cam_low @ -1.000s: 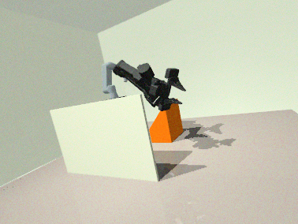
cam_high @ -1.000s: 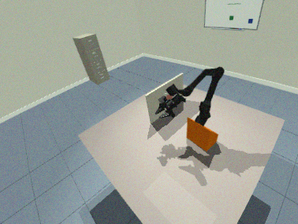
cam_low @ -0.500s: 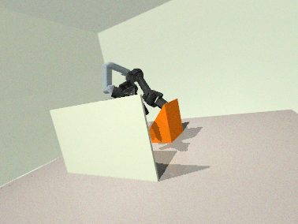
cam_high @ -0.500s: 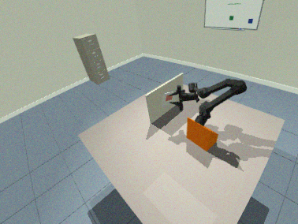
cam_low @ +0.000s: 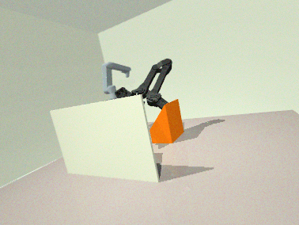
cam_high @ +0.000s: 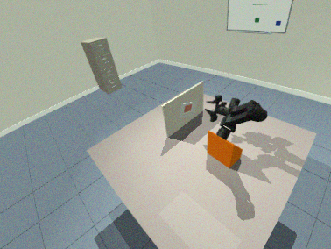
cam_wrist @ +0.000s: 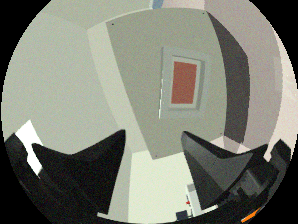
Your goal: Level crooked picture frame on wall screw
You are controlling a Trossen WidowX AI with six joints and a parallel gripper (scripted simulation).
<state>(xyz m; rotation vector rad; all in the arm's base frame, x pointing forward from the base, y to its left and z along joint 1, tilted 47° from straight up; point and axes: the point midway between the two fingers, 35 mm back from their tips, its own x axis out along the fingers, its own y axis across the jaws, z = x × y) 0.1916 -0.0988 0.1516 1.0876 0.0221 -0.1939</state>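
Note:
The small picture frame (cam_high: 184,110) (cam_wrist: 166,65), pale grey around a red picture, hangs on the upright pale board (cam_high: 172,123) (cam_low: 103,139) (cam_wrist: 135,65). In the top view its top edge slopes less steeply than the board's top edge, so its left side looks too high. It is also turned against the board's edges in the wrist view. The screw and notched strip are hidden. My black gripper (cam_high: 207,106) (cam_wrist: 154,132) is open and empty, in front of the board, to the right of the frame in the top view. The board hides its fingers in the exterior view.
An orange wedge block (cam_high: 219,149) (cam_low: 162,132) stands by the arm's base on the pale table (cam_high: 131,162) (cam_low: 237,170). A grey-blue bent arm-like shape (cam_low: 107,77) rises behind the board in the exterior view. A cabinet (cam_high: 102,66) and a whiteboard (cam_high: 245,13) are farther off.

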